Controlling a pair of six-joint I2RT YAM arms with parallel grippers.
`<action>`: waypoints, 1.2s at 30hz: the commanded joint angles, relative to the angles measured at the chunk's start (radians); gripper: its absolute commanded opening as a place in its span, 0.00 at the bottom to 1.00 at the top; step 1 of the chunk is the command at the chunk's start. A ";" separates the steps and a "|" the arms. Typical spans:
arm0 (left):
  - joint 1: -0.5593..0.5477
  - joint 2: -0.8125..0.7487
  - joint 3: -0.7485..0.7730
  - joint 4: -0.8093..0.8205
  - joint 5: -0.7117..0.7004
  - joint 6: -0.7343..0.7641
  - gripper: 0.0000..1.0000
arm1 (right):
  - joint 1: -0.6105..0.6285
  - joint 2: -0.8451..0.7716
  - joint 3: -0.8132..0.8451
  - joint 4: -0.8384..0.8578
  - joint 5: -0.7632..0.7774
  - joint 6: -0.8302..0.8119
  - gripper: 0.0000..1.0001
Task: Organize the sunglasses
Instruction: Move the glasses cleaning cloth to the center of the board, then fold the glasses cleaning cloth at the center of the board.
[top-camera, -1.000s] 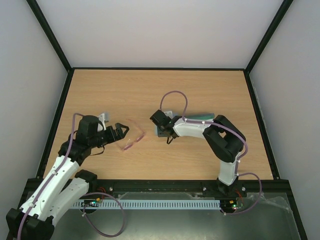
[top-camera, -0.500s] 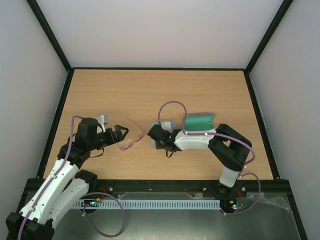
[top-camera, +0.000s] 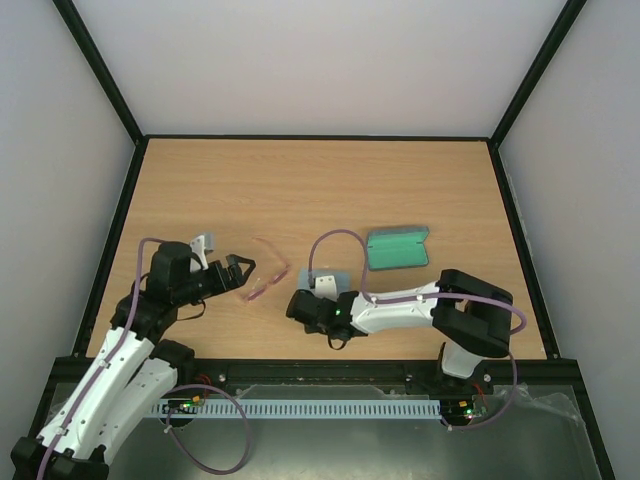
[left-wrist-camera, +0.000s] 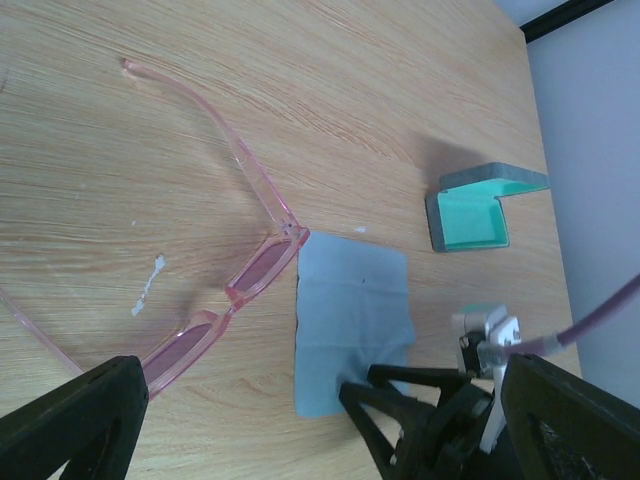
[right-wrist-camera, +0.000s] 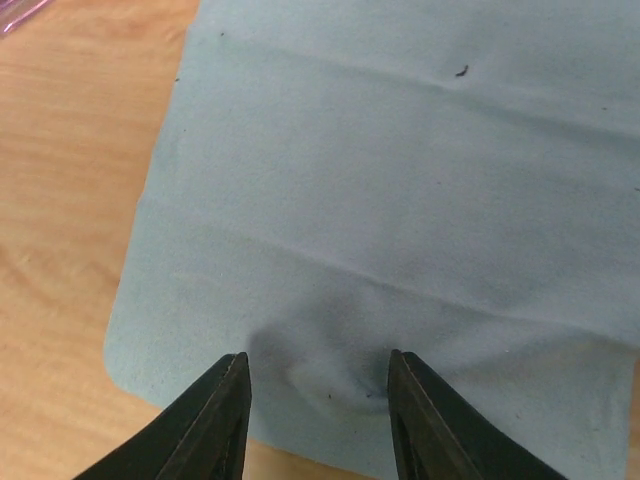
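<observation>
Right claw (right-wrist-camera: 318, 378) drew back onto near edge of cloth (right-wrist-camera: 400, 180).

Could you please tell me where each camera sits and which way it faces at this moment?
Top external: above and behind the bases, looking down at the table; both arms, the left tool and the right tool show.
Left wrist: low over the wood, facing the sunglasses, the cloth and the open case; its own fingers frame the bottom.
Right wrist: close above the cloth, looking down; only its fingertips show.
Shared: both wrist views show the cloth.
</observation>
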 joint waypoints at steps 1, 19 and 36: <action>0.005 -0.013 -0.011 -0.021 0.017 -0.006 1.00 | 0.067 0.009 -0.037 -0.096 -0.055 0.120 0.41; 0.003 0.025 -0.016 0.018 0.042 0.007 1.00 | 0.079 -0.268 0.031 -0.335 0.071 0.146 0.57; -0.487 0.322 0.064 0.173 -0.231 -0.120 0.97 | -0.407 -0.430 -0.113 -0.096 -0.276 -0.258 0.52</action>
